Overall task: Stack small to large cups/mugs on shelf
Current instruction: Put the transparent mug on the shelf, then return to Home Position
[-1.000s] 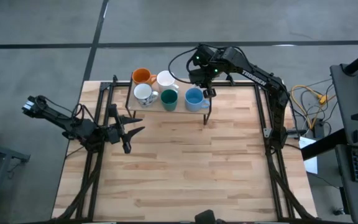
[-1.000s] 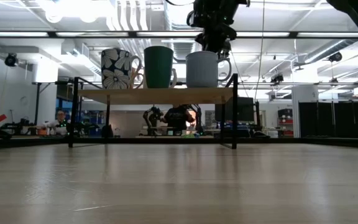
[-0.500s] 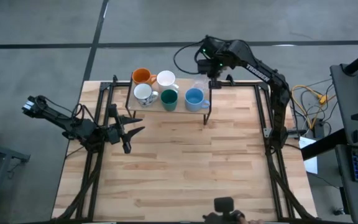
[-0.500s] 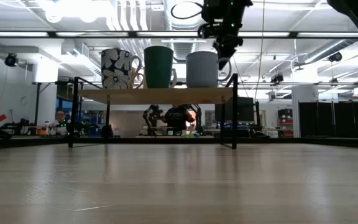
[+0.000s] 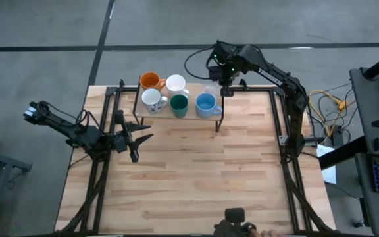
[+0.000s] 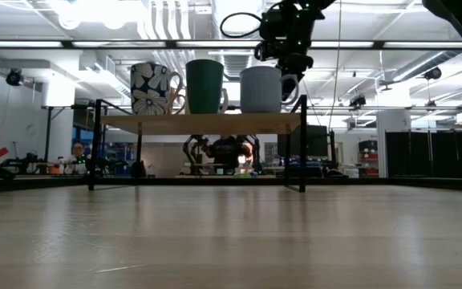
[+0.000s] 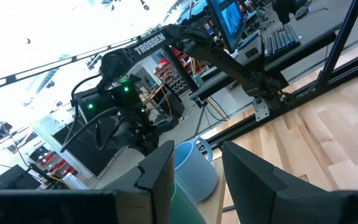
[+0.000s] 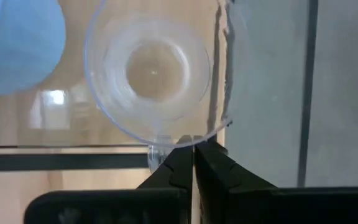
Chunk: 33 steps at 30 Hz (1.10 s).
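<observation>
Shelf (image 5: 196, 117): low light-wood board on thin black legs, at far edge of table (image 5: 196, 178), centre. On it, two rows. Front row seen from low view, L to R: white mug w/ dark markings (image 6: 151, 88), dark green cup (image 6: 204, 86), light blue mug (image 6: 261, 88). Back row in high view: orange mug (image 5: 151, 81), plain white mug (image 5: 175, 83) just beside it. Clear glass (image 8: 154, 74) stands upright at shelf's far right corner, just behind light blue mug; right wrist view looks straight down into it, board showing through base. Right gripper (image 8: 193, 163) is above that corner, fingers pressed together, tips at glass rim edge; can't tell if touching rim or just over it. In high view right gripper sits over far right end of shelf, arm reaching in from right side. Left gripper (image 5: 139, 136) waits well apart at table's left side, high over wood, fingers spread, nothing between them, pointing toward shelf.
</observation>
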{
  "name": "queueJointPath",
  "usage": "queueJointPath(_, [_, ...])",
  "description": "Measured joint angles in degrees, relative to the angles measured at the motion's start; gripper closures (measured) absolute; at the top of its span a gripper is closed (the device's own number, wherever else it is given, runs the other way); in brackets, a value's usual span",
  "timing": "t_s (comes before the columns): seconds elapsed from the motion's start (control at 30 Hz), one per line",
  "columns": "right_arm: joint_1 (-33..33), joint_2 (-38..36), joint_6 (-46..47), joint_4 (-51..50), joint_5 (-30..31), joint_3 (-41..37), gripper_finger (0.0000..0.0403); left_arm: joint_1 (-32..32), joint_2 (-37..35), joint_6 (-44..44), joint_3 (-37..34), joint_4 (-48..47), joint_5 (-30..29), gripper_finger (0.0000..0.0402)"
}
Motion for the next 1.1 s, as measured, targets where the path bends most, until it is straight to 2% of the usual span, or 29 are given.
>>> queueJointPath(0.33, [1.3, 0.0, -0.1, 3.1, -2.8, -0.1, 0.0394, 0.0, 0.0, 0.0, 0.0, 0.0, 0.0, 0.0279])
queueJointPath(0.67, [1.7, 0.0, 0.0, 3.7, -2.8, -0.1, 0.0394, 0.0, 0.0, 0.0, 0.0, 0.0, 0.0, 0.0279])
queueJointPath(0.83, [1.7, -0.1, 0.7, 3.1, 1.6, 1.0, 0.0394, 0.0, 0.0, 0.0, 0.0, 0.0, 0.0, 0.0279])
queueJointPath(0.97, [2.9, -2.8, 3.0, 3.0, 3.4, 1.3, 0.0394, 0.0, 0.1, -1.1, 0.0, 0.0, 0.0, 0.0279])
queueJointPath(1.1, [7.1, -7.9, 3.1, 3.2, 3.3, -0.4, 0.0394, 0.0, 0.5, -4.7, -0.3, -1.0, 0.0, 0.0279])
